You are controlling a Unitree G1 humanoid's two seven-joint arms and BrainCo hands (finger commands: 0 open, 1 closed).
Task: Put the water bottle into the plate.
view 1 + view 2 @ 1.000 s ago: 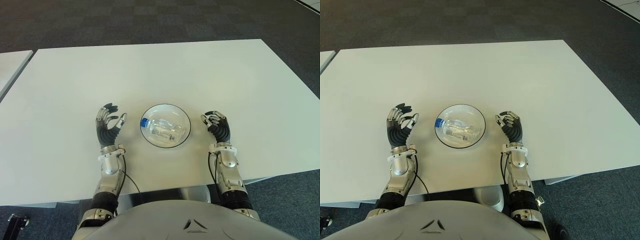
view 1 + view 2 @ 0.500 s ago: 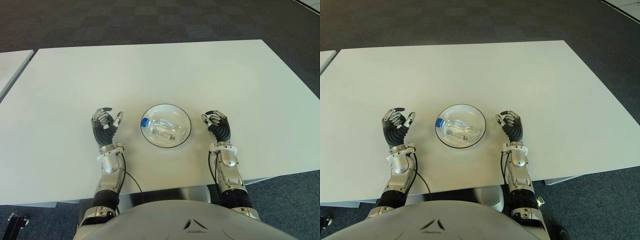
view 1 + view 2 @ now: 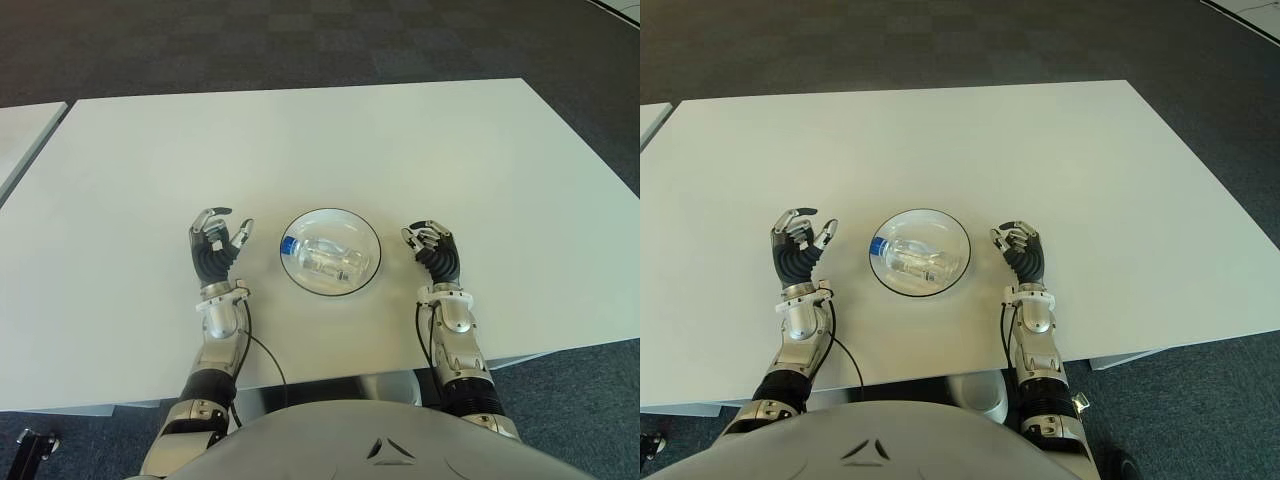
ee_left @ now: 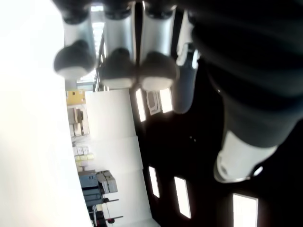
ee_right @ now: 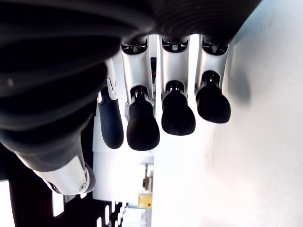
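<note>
From the left eye view, the water bottle (image 3: 323, 256) is lying on its side inside the plate (image 3: 368, 232), blue cap pointing toward the left hand (image 3: 217, 250). The plate is sitting near the worktop's (image 3: 300, 140) front edge, midway along it, with broad bare surface stretching toward the far edge and both far corners.

From the right eye view, the right hand (image 3: 1020, 250) is showing just right of the plate, apart from its rim; the left hand is showing well left of it.

In the left wrist view, the left hand's fingers (image 4: 113, 66) are hanging loosely curled, gripping nothing.

In the right wrist view, the right hand's fingers (image 5: 177, 113) are hanging relaxed and empty beside the worktop.
</note>
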